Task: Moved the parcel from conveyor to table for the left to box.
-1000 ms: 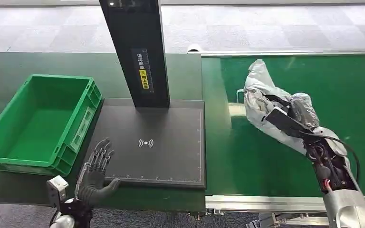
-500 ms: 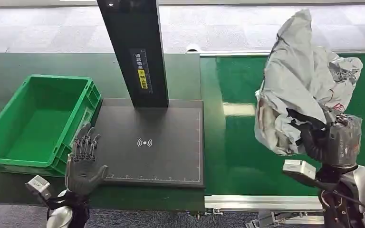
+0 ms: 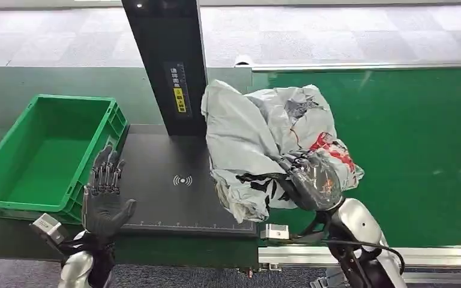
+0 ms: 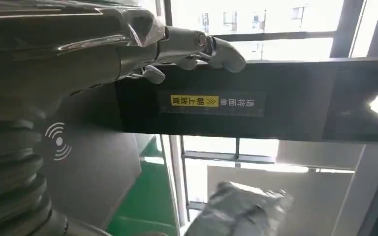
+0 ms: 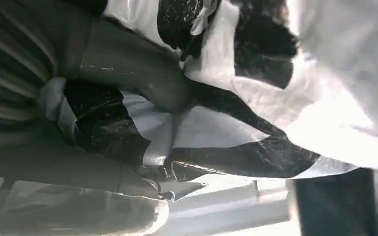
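The parcel (image 3: 258, 141) is a crumpled grey plastic mailer with black and red print. My right hand (image 3: 309, 177) grips it from below and holds it up over the right part of the black scanner mat (image 3: 168, 198). The right wrist view presses close against the parcel (image 5: 275, 98) and my right hand (image 5: 128, 113). My left hand (image 3: 103, 195) stands upright with fingers spread at the mat's front left corner, holding nothing. The left wrist view has my left hand (image 4: 142, 39) and the parcel (image 4: 241, 209) beyond it. The green box (image 3: 48, 153) sits at the left, with nothing in it.
A tall black scanner post (image 3: 165, 66) rises from the back of the mat, just left of the parcel. The green conveyor belt (image 3: 408, 150) runs along the right. The dark table (image 3: 12, 90) carries the box and mat.
My right arm has swung the parcel left from above the conveyor to over the mat. My left hand has lifted slightly and stays open.
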`<state>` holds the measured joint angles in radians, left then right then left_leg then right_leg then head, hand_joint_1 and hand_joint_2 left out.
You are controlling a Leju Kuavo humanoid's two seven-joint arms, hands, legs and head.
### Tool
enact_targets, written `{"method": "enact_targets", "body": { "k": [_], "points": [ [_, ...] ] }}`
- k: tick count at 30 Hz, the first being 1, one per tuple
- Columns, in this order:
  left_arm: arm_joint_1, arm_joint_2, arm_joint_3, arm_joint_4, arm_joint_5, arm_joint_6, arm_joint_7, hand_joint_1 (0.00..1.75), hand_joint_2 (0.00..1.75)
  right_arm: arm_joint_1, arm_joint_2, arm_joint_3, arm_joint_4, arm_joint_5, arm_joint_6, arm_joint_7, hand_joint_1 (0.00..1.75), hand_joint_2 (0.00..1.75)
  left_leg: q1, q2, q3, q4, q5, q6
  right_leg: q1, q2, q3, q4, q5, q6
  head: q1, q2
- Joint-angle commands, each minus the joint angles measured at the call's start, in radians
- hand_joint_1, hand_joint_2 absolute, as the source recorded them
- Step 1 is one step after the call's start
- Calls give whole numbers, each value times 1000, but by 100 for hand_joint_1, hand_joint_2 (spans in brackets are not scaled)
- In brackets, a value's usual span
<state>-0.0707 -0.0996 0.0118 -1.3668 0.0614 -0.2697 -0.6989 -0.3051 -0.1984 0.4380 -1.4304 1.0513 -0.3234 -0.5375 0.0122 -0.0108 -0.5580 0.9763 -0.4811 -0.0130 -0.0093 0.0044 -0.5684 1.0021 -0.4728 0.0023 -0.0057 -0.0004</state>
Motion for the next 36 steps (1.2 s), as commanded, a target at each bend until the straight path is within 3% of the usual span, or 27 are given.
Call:
{"method": "enact_targets", "body": {
  "k": [1,12,19,25,29,36],
  "points": [
    [-14,9,-18,56,-1,-2,1,0,175,-185,3,176,368,-23,7,-12,175,175,0,5,3,-2,1,1,0,4,2,-2,2,0,0,0],
    [-16,10,-20,59,5,-10,1,0,175,-203,-6,205,384,-6,31,-4,175,175,0,1,1,-1,0,1,0,0,0,-1,1,0,0,0],
    [-52,8,-54,89,43,-43,1,0,175,-400,177,342,869,-2,-35,-67,175,175,0,5,2,-1,1,0,0,4,0,-2,3,-1,0,0],
    [-106,7,-91,127,47,-56,3,0,175,-444,294,407,1007,8,-69,-104,175,175,0,3,2,0,1,0,1,2,1,0,1,-1,0,0],
    [-154,4,-127,188,54,-72,1,0,175,-463,390,476,1052,6,23,-120,175,175,0,4,2,0,0,0,1,3,0,0,1,-1,0,0],
    [-227,-8,-179,264,45,-86,1,0,175,-444,436,523,1101,-1,89,-101,175,175,0,-1,2,-1,2,0,1,-2,1,-1,1,0,0,0]
  ]
}}
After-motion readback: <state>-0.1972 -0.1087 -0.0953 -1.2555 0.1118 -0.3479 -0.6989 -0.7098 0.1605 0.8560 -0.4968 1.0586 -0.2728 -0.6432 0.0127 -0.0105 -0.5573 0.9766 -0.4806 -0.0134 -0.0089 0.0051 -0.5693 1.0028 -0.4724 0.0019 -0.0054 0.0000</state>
